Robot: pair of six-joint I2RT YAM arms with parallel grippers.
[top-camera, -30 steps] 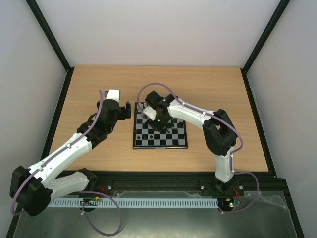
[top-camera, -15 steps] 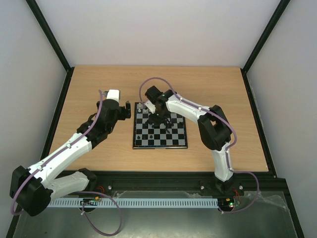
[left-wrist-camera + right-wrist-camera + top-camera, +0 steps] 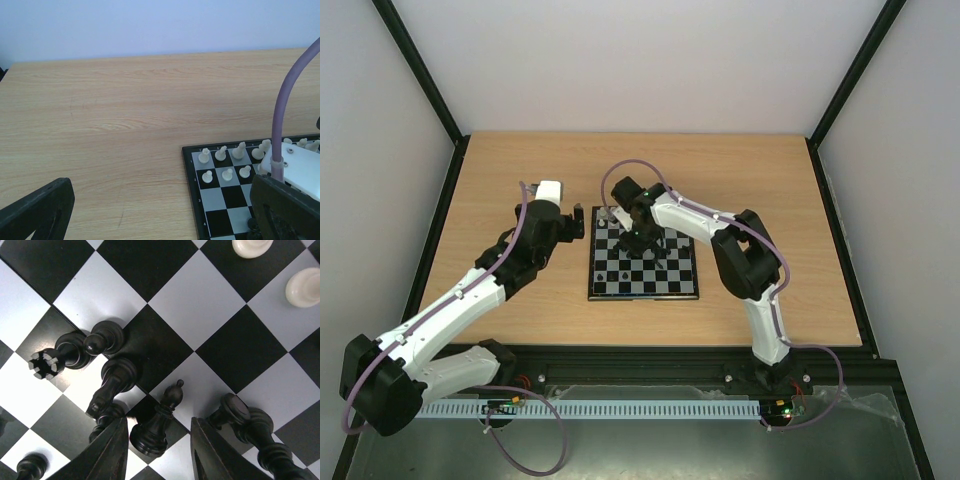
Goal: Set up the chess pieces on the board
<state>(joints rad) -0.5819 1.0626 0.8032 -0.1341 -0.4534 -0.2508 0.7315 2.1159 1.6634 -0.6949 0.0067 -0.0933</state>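
Observation:
The board (image 3: 675, 288) lies mid-table with black chess pieces on its near-left squares (image 3: 610, 274) and white ones along its far edge. My right gripper (image 3: 638, 240) is low over the board's middle. In the right wrist view it (image 3: 158, 421) is open, and a black bishop (image 3: 159, 421) stands between its fingers (image 3: 107, 455) with a gap on each side. More black pieces crowd close: a rook (image 3: 47, 363), a pawn (image 3: 103, 337), and others at the right (image 3: 240, 412). My left gripper (image 3: 578, 222) is wide open and empty beside the board's far-left corner (image 3: 189, 172).
White pieces (image 3: 220, 153) stand in two rows at the board's corner in the left wrist view. Two white pieces (image 3: 302, 286) show at the top right of the right wrist view. Bare wooden table (image 3: 520, 170) surrounds the board; black frame posts stand at the table's sides.
My right arm's wrist has shifted only slightly over the board and the gripper has come down among the black pieces. The left arm has not moved.

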